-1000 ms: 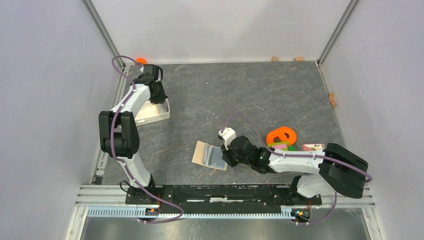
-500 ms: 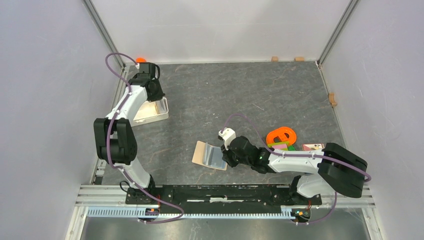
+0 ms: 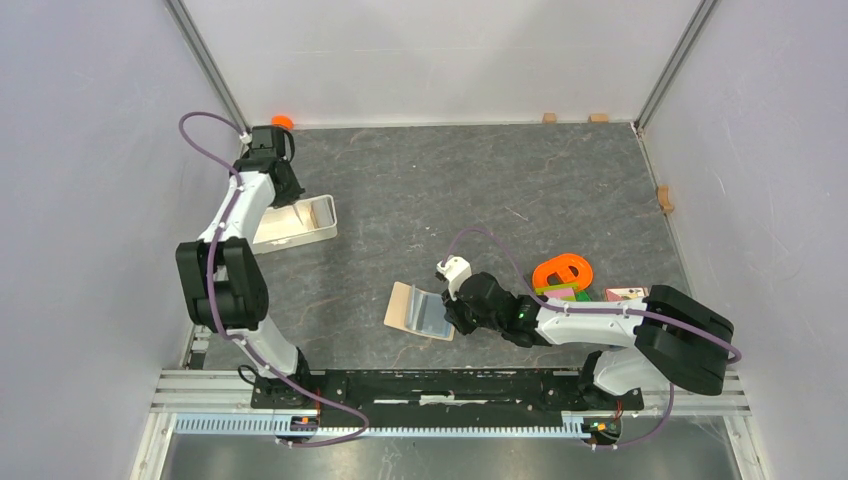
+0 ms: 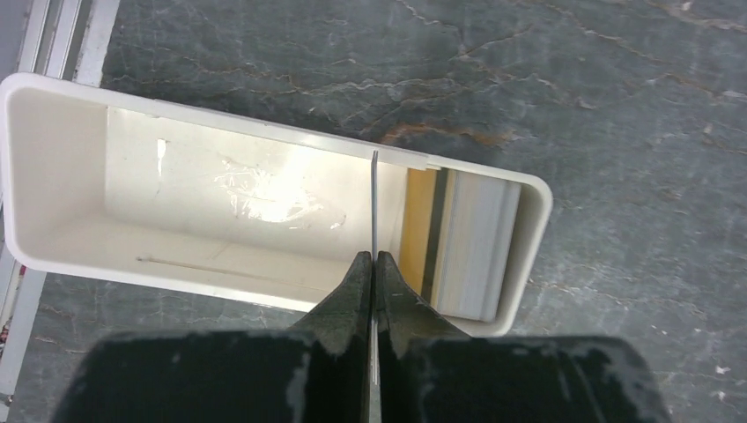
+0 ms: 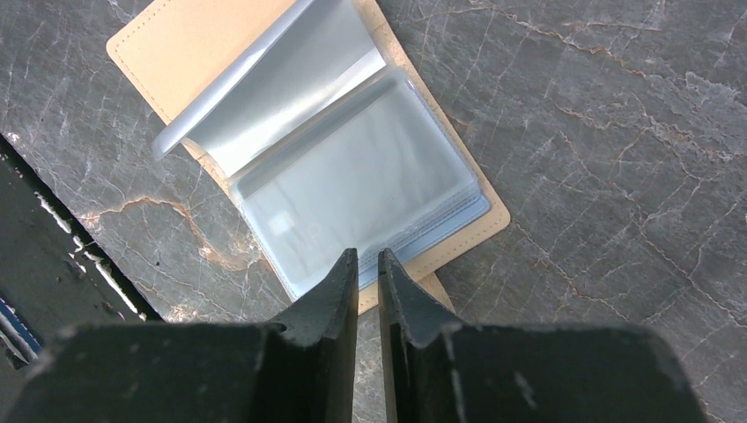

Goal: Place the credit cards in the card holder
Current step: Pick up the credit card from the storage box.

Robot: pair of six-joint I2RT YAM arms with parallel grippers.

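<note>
Left pincer (image 4: 373, 257) swung to upper left, squeezing card (image 4: 373, 203) tight — I have it over white tray. Right pincer (image 5: 366, 256) at wallet edge — can't tell.

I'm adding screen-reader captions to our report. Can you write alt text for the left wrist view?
The left gripper pinches a thin card, seen edge-on, over a white tray. More cards lie at the tray's right end, and the tray sits on a dark marbled table.
</note>
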